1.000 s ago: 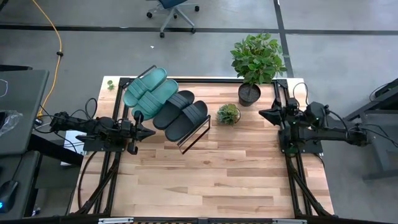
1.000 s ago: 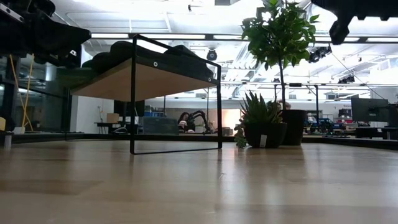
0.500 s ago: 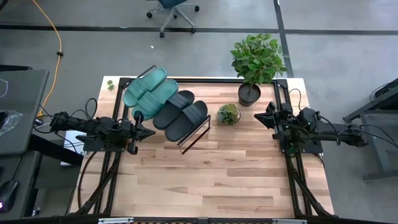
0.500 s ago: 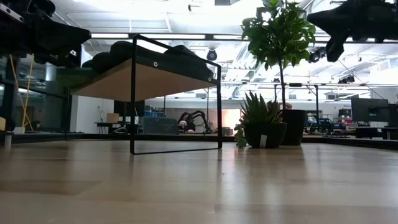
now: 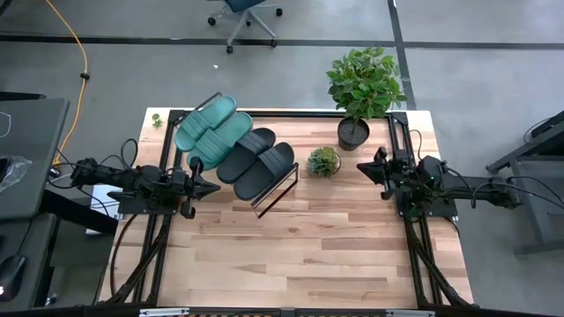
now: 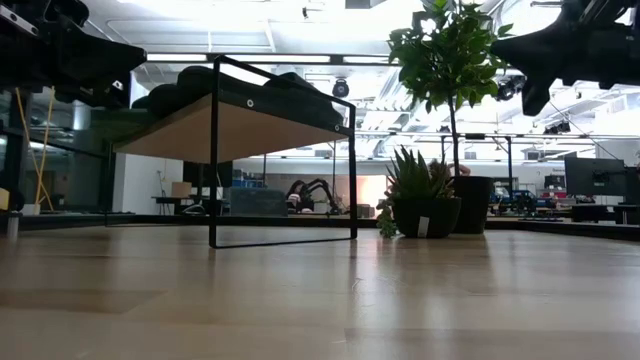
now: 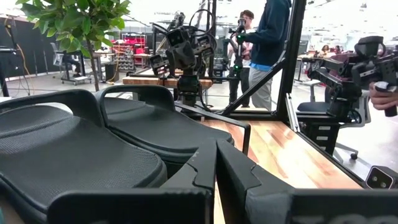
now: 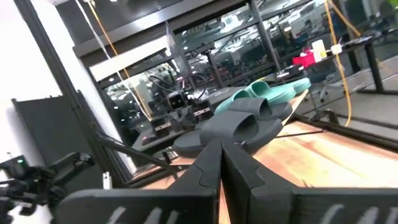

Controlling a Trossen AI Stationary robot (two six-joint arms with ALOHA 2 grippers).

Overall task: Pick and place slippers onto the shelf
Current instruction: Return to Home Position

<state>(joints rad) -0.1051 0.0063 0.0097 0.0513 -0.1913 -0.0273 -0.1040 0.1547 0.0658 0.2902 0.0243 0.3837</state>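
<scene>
Two teal-green slippers (image 5: 211, 130) and two black slippers (image 5: 257, 160) lie side by side on the shelf (image 5: 275, 194), at the desk's (image 5: 308, 238) eleven o'clock. Left hand (image 5: 216, 187) hovers at nine o'clock, right hand (image 5: 361, 165) at three o'clock - both pinched closed, empty.

1. No word, brand or number can be read in any view;
2. the small white tag (image 6: 422, 227) on the dark plant pot (image 6: 446, 216), low view, is too small to read.
</scene>
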